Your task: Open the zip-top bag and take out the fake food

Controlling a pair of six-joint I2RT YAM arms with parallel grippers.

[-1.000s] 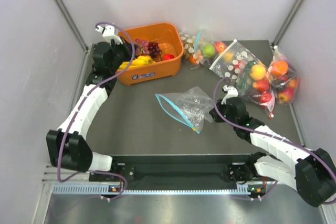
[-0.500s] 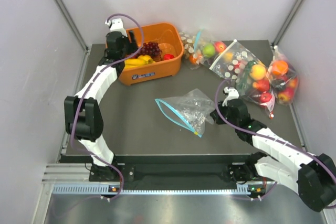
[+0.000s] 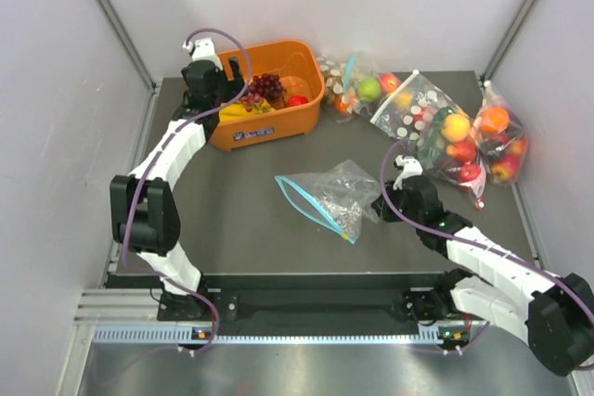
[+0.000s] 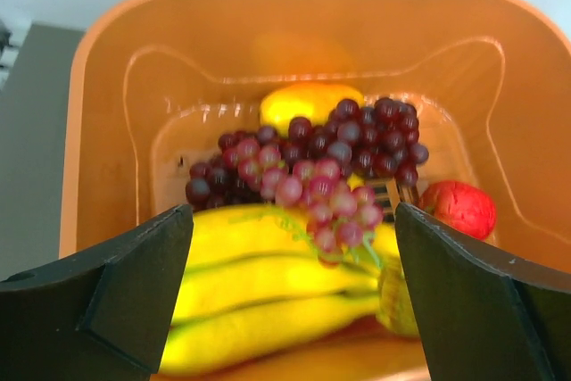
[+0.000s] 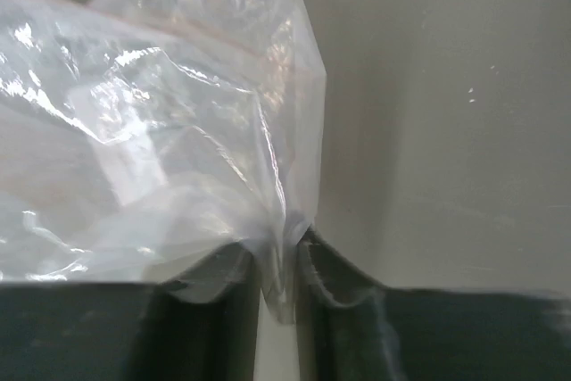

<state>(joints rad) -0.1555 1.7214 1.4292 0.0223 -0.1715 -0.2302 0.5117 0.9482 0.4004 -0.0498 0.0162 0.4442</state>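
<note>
The zip-top bag lies crumpled mid-table, its blue-teal zip strip along the left edge. In the right wrist view a fold of that bag hangs in the narrow gap of my right gripper, whose jaws stand slightly apart. The same gripper sits at the bag's right edge. The fake food rests in the orange bin: yellow bananas with purple-red grapes draped over them. My left gripper hovers wide open over the bananas, holding nothing, and shows above the bin's left end.
The bin also holds a red fruit and an oval yellow fruit. A white-dotted bag and bags of fruit crowd the back right corner. Grey walls close in on both sides.
My left gripper opened over the bin and the pink-red grapes now lie in it. The right gripper's jaws parted a little around the bag's fold.
</note>
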